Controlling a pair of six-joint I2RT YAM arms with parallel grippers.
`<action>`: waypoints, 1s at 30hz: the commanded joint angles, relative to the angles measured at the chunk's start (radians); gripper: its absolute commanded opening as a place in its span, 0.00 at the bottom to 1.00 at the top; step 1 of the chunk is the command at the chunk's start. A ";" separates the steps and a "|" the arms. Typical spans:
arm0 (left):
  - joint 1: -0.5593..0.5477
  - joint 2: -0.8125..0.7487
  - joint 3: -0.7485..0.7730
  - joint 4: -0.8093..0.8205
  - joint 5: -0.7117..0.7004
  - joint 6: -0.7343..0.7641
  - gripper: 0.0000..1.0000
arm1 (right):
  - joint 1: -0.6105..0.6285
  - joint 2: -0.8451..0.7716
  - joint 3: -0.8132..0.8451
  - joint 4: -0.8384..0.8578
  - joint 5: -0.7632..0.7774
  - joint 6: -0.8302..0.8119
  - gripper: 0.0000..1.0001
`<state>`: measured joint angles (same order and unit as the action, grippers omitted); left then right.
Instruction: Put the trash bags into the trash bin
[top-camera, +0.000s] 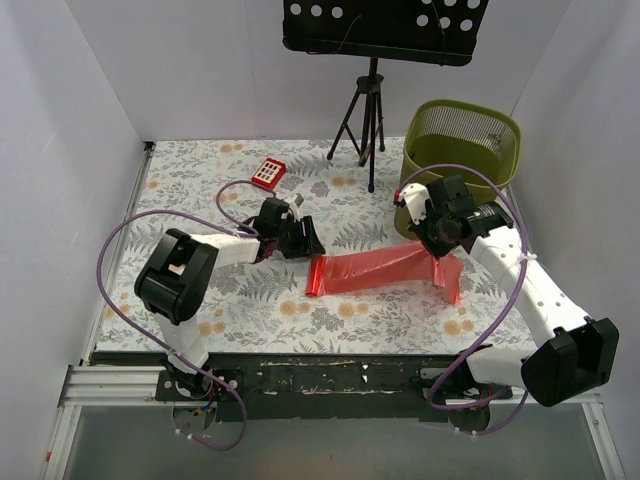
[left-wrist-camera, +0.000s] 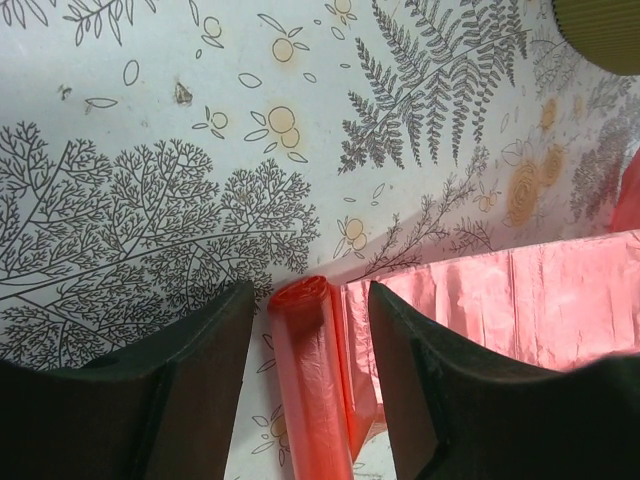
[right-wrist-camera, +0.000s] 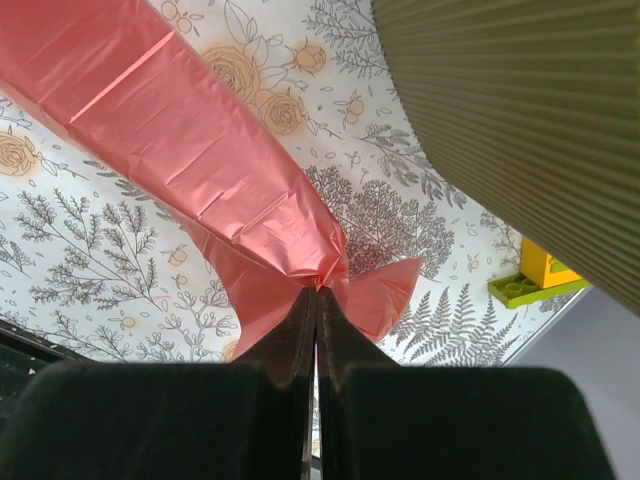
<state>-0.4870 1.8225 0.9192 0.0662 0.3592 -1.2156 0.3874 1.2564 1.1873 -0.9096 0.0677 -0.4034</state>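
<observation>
Trash bags (top-camera: 380, 270): red strip at table (top-camera: 200, 170) centre, none binned yet. Right gripper (right-wrist-camera: 316, 295) clamped on its right end, near trash bin (top-camera: 465, 150) in far-right corner. Left gripper (left-wrist-camera: 310, 292): jaws apart, straddling rolled end.

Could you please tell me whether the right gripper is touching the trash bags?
Touching: the right wrist view shows the right gripper shut on the trash bags, red film bunched between its closed jaws.

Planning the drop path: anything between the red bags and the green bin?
Nothing visible blocks it. The right gripper has its jaws shut on the end of the trash bags nearest the trash bin. Only a yellow-green block sits low by the bin's base, probably below a lift over the rim.
</observation>
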 joint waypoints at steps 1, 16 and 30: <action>-0.053 0.107 -0.085 -0.293 -0.247 0.077 0.50 | -0.001 -0.035 -0.034 0.061 0.018 0.032 0.01; -0.107 0.118 -0.100 -0.390 -0.345 0.034 0.40 | -0.002 -0.069 -0.078 0.126 -0.005 0.055 0.01; -0.162 0.123 -0.095 -0.422 -0.345 0.031 0.45 | -0.024 -0.095 -0.115 0.156 -0.009 0.080 0.01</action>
<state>-0.6102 1.8015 0.9325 0.0090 0.0692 -1.2007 0.3710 1.1851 1.0706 -0.7872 0.0681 -0.3416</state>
